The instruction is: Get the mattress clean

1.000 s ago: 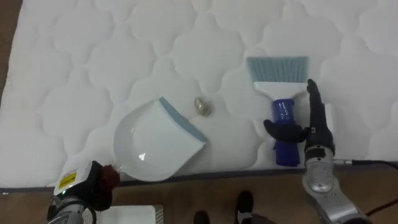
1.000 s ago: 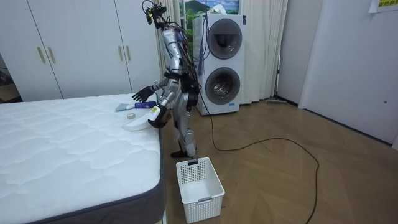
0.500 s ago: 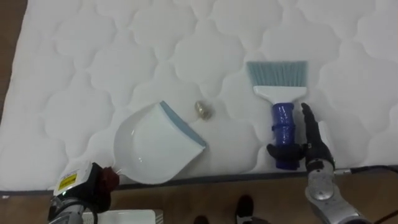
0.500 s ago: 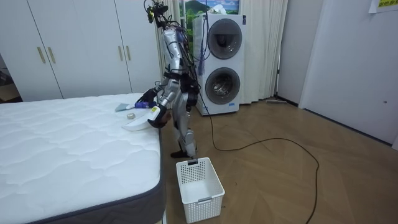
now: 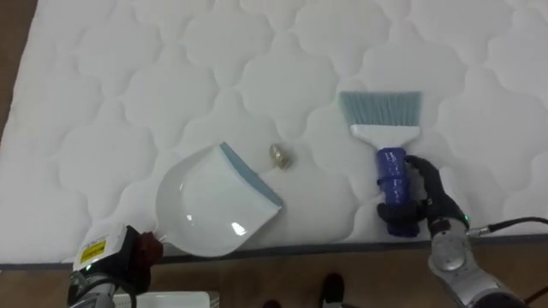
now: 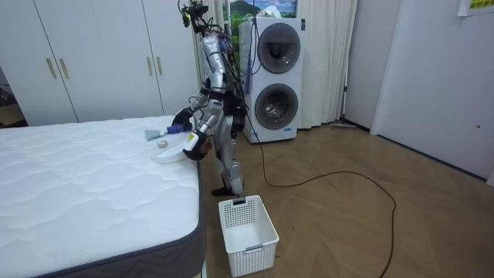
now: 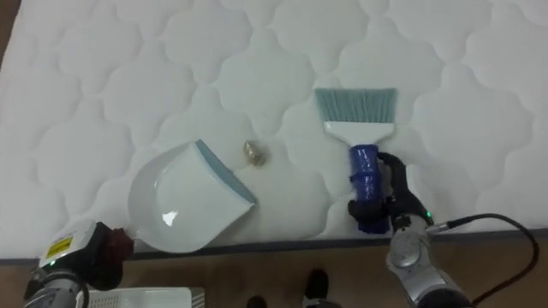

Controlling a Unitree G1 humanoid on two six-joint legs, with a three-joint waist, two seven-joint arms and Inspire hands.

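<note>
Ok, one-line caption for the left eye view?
Right hand open round the blue-handled hand brush on the white mattress, with a white dustpan and a small scrap to its left.

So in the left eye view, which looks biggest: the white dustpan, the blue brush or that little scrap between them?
Largest: white dustpan.
Next: blue brush, about as long but much narrower.
Smallest by far: scrap.

My right robot hand is open round the blue handle of the brush, which lies flat on the bed near its edge, bristles pointing away from me. A small crumpled scrap sits just beside the lip of the white dustpan. My left robot hand is at the dustpan's near end.
</note>
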